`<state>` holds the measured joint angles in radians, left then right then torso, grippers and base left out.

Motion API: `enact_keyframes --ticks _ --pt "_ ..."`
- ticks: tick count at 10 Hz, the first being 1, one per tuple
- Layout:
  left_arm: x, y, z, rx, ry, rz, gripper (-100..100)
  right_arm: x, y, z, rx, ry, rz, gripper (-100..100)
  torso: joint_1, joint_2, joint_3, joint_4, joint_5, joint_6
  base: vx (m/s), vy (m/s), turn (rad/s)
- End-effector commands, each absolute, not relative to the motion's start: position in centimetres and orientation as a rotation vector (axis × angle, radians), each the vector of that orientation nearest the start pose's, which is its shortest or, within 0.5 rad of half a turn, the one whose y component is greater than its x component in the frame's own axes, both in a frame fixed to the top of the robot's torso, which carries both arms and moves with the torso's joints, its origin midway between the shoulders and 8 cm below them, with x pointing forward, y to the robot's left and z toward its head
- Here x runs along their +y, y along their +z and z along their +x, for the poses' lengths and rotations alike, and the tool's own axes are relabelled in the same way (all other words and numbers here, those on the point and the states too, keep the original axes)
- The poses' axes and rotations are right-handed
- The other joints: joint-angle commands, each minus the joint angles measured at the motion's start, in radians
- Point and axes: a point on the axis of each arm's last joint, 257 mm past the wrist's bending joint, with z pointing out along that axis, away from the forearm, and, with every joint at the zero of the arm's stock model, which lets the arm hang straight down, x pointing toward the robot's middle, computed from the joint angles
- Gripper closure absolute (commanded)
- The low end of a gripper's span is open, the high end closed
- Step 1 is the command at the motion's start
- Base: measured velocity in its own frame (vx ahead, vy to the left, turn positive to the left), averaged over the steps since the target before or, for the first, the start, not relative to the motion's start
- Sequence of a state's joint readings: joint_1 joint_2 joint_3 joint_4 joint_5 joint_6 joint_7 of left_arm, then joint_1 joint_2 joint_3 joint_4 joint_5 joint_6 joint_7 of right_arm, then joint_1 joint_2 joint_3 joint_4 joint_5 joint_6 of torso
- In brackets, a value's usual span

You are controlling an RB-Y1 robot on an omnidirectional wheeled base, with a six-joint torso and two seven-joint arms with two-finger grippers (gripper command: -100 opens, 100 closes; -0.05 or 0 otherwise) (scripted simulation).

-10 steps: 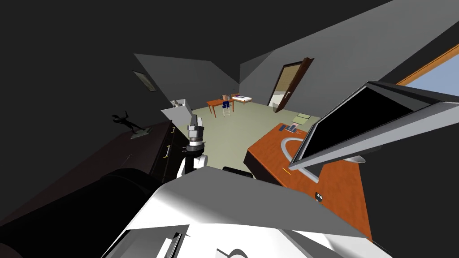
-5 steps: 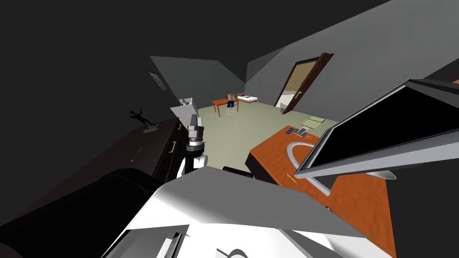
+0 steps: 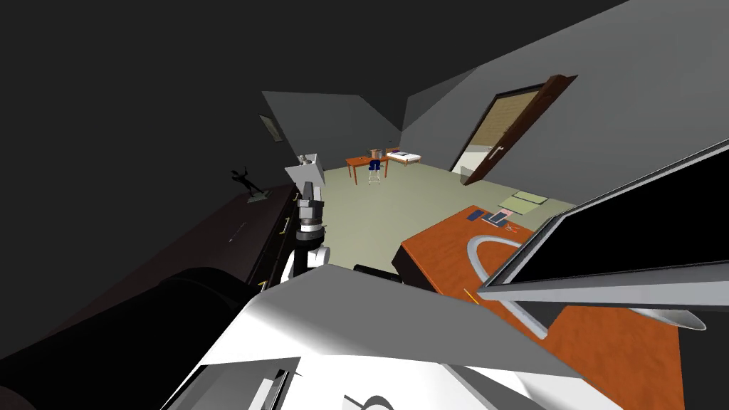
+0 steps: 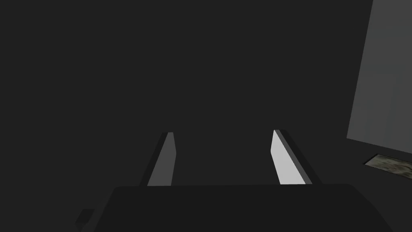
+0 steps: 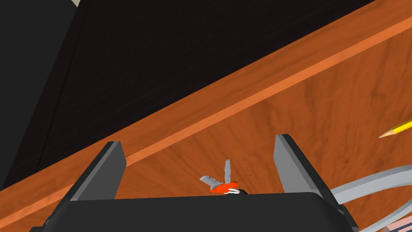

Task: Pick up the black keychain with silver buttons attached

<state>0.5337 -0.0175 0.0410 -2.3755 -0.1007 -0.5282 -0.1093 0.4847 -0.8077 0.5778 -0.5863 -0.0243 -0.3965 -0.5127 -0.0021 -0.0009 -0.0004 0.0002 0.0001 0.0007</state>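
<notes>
Right gripper hangs low over the desk, fingers spread wide with nothing between the pads. Two silver keys on an orange tab lie on the wood between the fingers, close against the gripper's body. A small dark piece with a pale loop sits beside the tab, half hidden by that body. It may be the black keychain, but I cannot tell for sure. To the right of the gripper a yellow pencil lies on the desk, well apart from the keys. Near it curves a grey ring.

Left gripper is also spread wide and empty. In the head view its arm rises at the left, in front of a dark dresser.

On the right, the desk carries a monitor with a black screen, standing over the ring. Some small flat things lie at the desk's far end. A dark figurine stands on the dresser's far end. Far across the pale floor are a small table and, to the right, an open door.
</notes>
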Motion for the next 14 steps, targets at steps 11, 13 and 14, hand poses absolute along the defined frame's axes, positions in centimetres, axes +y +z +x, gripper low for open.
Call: enact_keyframes --ticks 11,13,14 --pt "27.8 6.0 31.7 0.616 -1.099 -0.487 0 -61.1 -57.3 -9.9 2.181 -0.211 1.803 -100 0.002 0.000 0.000 0.000 0.000 0.002 0.010 -0.049 0.164" --pt "27.8 6.0 31.7 0.616 -1.099 -0.487 0 -61.1 -57.3 -9.9 2.181 -0.211 1.803 -100 0.001 0.001 0.001 0.000 -0.001 0.001 -0.014 -0.022 0.033" --pt "27.8 6.0 31.7 0.616 -1.099 -0.487 0 -60.1 -58.2 -9.5 2.180 -0.211 1.805 -100 0.002 0.001 0.001 0.000 0.000 0.002 -0.017 -0.018 0.056"
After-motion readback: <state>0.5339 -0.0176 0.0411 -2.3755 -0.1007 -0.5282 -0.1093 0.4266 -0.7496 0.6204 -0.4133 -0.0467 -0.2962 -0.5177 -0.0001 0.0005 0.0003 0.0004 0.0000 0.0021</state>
